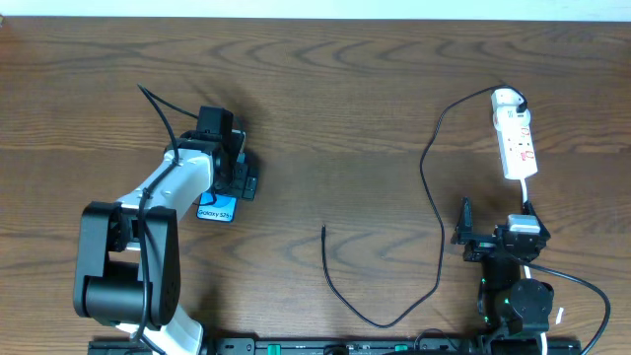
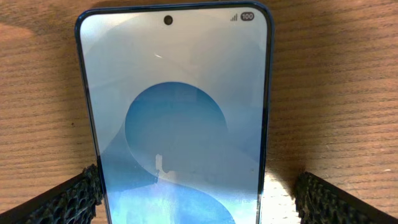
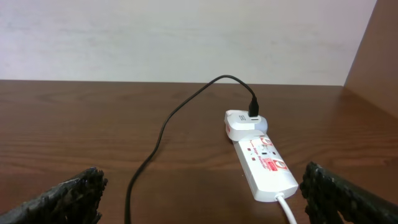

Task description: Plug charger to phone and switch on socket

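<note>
Looking from overhead, the socket (image 1: pixel 516 143) is taken as ref. It is seen flat on the wood table (image 1: pixel 345 99), w/ a white adapter (image 1: pixel 506 99) at its far end. Its white cord (image 1: pixel 525 189) leaves the near end toward the right gripper (image 1: pixel 498 225).

The charger (image 1: pixel 432 187): black plug is seated in that adapter. The cable is run away from the socket in a long loop toward table centre. The free tip (image 1: pixel 323 229) is found bare on the wood, well apart from the socket, roughly between socket and phone (image 1: pixel 216 209), touching neither.

The phone is placed well apart from the socket, on the left arm's side, screen up. Overhead, only its end w/ white text is shown; the rest is hidden under the left gripper (image 1: pixel 235 163).

Left wrist view adds what overhead lacks: lit screen of the phone (image 2: pixel 177 118) w/ a round blue shape. The left gripper (image 2: pixel 199 202) is spread wide astride the phone. One finger pad (image 2: pixel 74 196) is just beside the phone's edge, the other stands apart. Contact cannot be told; nothing is clamped.

Right wrist view: the socket (image 3: pixel 264 165) is seen ahead of the right gripper (image 3: pixel 205 205), red marks resolved better than overhead. Fingers are wide apart, nothing between them. Switch position cannot be told.
</note>
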`<state>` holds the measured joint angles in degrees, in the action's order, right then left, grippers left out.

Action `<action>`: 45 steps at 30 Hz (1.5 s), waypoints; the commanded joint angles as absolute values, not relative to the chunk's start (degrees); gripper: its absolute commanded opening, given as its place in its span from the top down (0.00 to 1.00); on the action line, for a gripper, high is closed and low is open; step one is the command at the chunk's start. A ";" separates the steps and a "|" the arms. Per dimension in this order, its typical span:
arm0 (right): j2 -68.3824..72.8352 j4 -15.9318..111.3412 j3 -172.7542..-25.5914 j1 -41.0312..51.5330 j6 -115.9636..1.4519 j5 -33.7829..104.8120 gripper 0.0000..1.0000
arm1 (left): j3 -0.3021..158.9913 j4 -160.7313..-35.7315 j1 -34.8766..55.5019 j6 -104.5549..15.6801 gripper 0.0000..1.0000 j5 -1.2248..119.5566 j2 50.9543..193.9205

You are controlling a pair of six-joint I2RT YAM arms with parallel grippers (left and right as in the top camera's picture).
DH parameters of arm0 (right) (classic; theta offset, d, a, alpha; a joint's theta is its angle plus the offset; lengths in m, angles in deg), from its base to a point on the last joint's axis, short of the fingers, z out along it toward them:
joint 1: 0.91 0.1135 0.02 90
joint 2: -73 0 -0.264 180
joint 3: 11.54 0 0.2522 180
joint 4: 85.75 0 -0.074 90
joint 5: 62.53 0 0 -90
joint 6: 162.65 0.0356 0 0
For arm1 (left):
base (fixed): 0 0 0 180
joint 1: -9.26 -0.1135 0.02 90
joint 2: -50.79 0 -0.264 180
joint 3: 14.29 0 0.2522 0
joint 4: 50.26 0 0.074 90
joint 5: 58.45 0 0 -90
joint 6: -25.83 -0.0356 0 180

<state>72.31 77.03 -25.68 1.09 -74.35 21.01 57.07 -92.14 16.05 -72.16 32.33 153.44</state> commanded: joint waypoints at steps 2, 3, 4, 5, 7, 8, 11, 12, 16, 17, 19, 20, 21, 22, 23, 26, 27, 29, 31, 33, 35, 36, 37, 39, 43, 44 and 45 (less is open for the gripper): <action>72.66 76.85 -25.61 0.78 -73.54 20.53 0.01 | 54.56 -92.78 16.03 -73.56 0.02 32.59 154.53; 72.66 76.85 -25.61 0.78 -73.54 20.53 0.01 | 54.06 -92.34 16.03 -73.58 0.02 32.59 154.53; 72.66 76.83 -25.61 0.78 -73.54 20.53 0.01 | 53.86 -92.14 16.03 -73.58 0.02 32.57 154.53; 72.66 76.83 -25.61 0.78 -73.54 20.55 0.01 | 53.64 -91.88 16.03 -73.58 0.02 32.57 154.53; 72.66 76.85 -25.61 0.78 -73.54 20.53 0.01 | 53.12 -91.03 16.03 -73.58 0.02 32.57 154.53; 72.66 76.83 -25.61 0.78 -73.54 20.53 0.01 | 52.77 -90.61 16.03 -73.58 0.02 32.59 154.53; 72.66 76.83 -25.61 0.78 -73.54 20.53 0.01 | 52.42 -90.20 16.03 -73.58 0.02 32.59 154.53; 72.66 76.85 -25.61 0.78 -73.54 20.55 0.01 | 52.42 -90.02 16.03 -73.56 0.02 32.59 154.53; 72.66 76.85 -25.61 0.78 -73.54 20.53 0.01 | 52.40 -89.13 16.03 -72.67 0.02 32.59 154.53; 72.66 76.85 -25.61 0.78 -73.54 20.53 0.01 | 52.40 -88.93 16.03 -72.67 0.02 32.59 154.53; 72.66 76.85 -25.61 0.78 -73.54 20.53 0.01 | 52.40 -88.71 16.03 -72.69 0.02 32.59 154.53; 72.66 76.85 -25.61 0.78 -73.54 20.53 0.01 | 52.40 -88.71 16.03 -72.69 0.02 32.59 154.53; 72.66 76.85 -25.61 0.78 -73.54 20.55 0.01 | 52.40 -88.71 16.03 -72.69 0.02 32.59 154.53; 72.66 76.83 -25.61 0.78 -73.54 20.53 0.01 | 52.40 -88.71 16.03 -72.69 0.02 32.59 154.53; 72.66 76.85 -25.61 0.78 -73.54 20.55 0.01 | 52.40 -88.58 16.03 -72.69 0.02 32.59 154.53; 72.66 76.85 -25.61 0.78 -73.54 20.53 0.01 | 52.40 -88.30 16.03 -72.69 0.02 32.59 154.53; 72.66 76.85 -25.61 0.78 -73.54 20.53 0.01 | 52.40 -88.10 16.03 -72.69 0.02 32.59 154.53; 72.66 76.83 -25.61 0.78 -73.54 20.53 0.01 | 52.40 -87.86 16.03 -72.69 0.02 32.59 154.53; 72.66 76.85 -25.61 0.78 -73.54 20.53 0.01 | 52.40 -87.60 16.03 -72.69 0.02 32.59 154.53; 72.66 76.85 -25.61 0.78 -73.54 20.53 0.01 | 52.40 -87.44 16.03 -72.69 0.02 32.57 154.53; 72.66 76.83 -25.61 0.78 -73.54 20.53 0.01 | 52.40 -87.44 16.03 -72.69 0.02 32.57 154.53; 72.66 76.85 -25.61 0.78 -73.54 20.53 0.01 | 52.40 -87.44 16.03 -72.69 0.02 32.57 154.53; 72.66 76.83 -25.61 0.78 -73.54 20.55 0.01 | 52.40 -87.44 16.03 -72.69 0.02 32.57 154.53; 72.66 76.85 -25.61 0.78 -73.54 20.53 0.01 | 52.40 -87.47 16.03 -72.69 0.02 32.57 154.53; 72.66 76.85 -25.61 0.78 -73.54 20.53 0.01 | 52.40 -87.47 16.03 -72.69 0.02 32.57 154.53; 72.66 76.85 -25.61 0.78 -73.54 20.53 0.01 | 52.40 -87.47 16.05 -72.69 0.02 32.57 154.53; 72.66 76.85 -25.61 0.78 -73.54 20.53 0.01 | 52.40 -87.47 16.03 -72.69 0.02 32.57 154.53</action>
<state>72.31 77.03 -25.68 1.09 -74.35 21.01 54.45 -87.07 16.03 -72.10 33.83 152.30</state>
